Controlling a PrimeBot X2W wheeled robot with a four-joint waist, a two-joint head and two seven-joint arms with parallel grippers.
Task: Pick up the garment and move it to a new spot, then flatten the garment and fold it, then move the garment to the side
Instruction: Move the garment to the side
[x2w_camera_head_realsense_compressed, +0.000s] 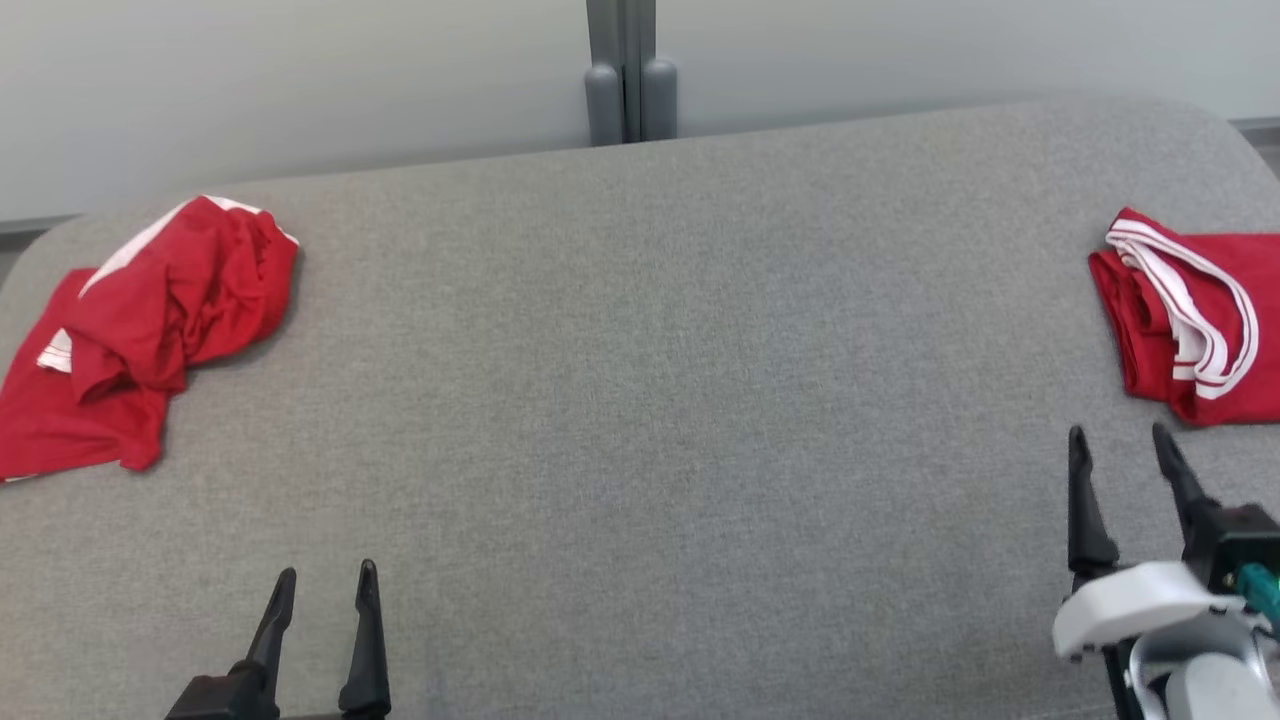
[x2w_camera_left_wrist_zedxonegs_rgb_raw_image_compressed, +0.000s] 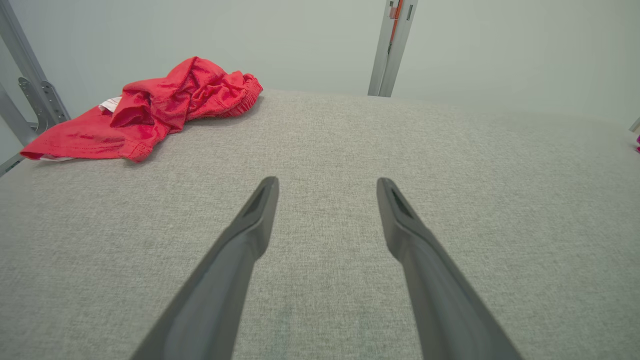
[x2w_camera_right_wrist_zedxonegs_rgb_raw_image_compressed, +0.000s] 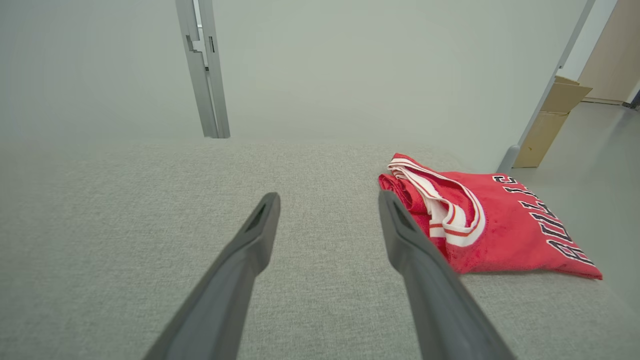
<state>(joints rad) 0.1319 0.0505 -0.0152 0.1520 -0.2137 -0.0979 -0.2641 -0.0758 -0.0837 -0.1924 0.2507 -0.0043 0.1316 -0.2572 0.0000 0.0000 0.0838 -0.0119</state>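
Just beyond right fingers (x2w_camera_head_realsense_compressed: 1082, 500): folded garment (x2w_camera_head_realsense_compressed: 1235, 390), not touching | right and left fingers (x2w_camera_head_realsense_compressed: 366, 630) spread, empty

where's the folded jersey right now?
Head view: the folded red jersey lies at the right edge of the grey table, just ahead of the open right end effector.

Folded jersey (x2w_camera_head_realsense_compressed: 1190, 320): red, white-and-red striped trim, black white-edged lettering across the front. Folded into a compact flat rectangle, trim edge uppermost. Lies at the far right edge of the table (x2w_camera_head_realsense_compressed: 640, 400).

Crumpled garment (x2w_camera_head_realsense_compressed: 150, 320): red, with white patches and a gathered elastic hem. Unfolded, bunched in a loose heap with one part spread flat. Lies at the table's far left edge, well apart from the jersey.
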